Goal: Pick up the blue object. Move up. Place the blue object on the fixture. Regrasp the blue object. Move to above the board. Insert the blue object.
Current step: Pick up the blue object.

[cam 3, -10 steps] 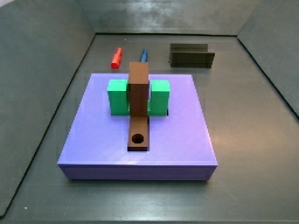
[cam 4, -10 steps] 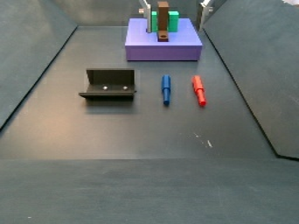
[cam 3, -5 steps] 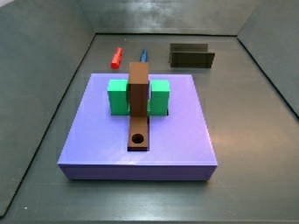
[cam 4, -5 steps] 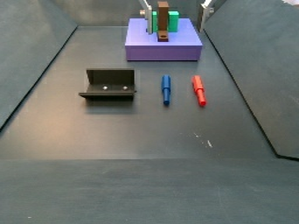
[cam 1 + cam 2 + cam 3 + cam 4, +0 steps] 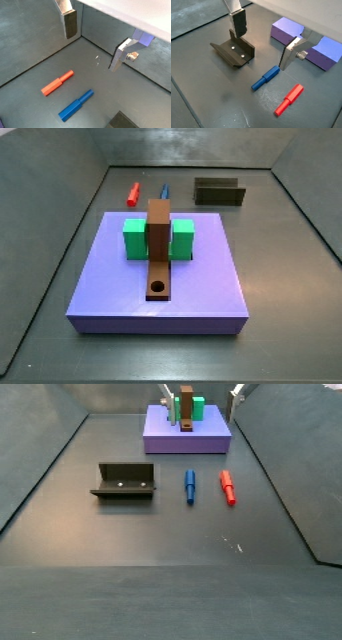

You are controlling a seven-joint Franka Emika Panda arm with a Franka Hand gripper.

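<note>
The blue object (image 5: 75, 105) (image 5: 266, 78) lies flat on the grey floor, and in both side views (image 5: 164, 191) (image 5: 190, 485) it sits between the red peg and the fixture. The fixture (image 5: 234, 52) (image 5: 221, 193) (image 5: 124, 480) is a dark slotted bracket standing on the floor. The lavender board (image 5: 201, 278) (image 5: 167, 439) carries two green blocks (image 5: 136, 238) and a brown bar (image 5: 159, 248). My gripper (image 5: 92, 50) (image 5: 262, 50) hangs open high above the floor, holding nothing. The blue object lies below it, clear of the fingers. Both fingers show at a side view's upper edge.
A red peg (image 5: 57, 83) (image 5: 288, 99) (image 5: 134, 194) (image 5: 227, 487) lies next to the blue object, roughly parallel to it. Grey walls slope up round the floor on all sides.
</note>
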